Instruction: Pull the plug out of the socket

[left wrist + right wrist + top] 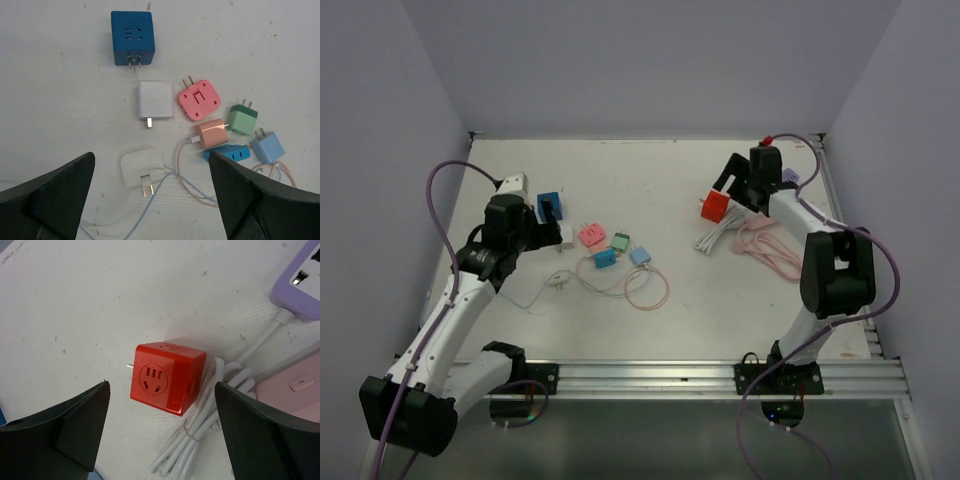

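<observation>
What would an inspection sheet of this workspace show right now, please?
Surface: white table, speckled.
Job's things: blue socket cube, red socket cube; no plug seen in either.
Clutter: white plug, pink plug, green plug, purple strip.
Grippers: left gripper and right gripper, jaws open, empty.
Cables: white coil; pink lead.
Surroundings: plain walls.

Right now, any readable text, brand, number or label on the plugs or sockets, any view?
None readable in any view.
red cube socket: slot openings only, no print.
blue cube socket: slot openings only.
white charger: blank face.
purple power strip: no legible marking.
</observation>
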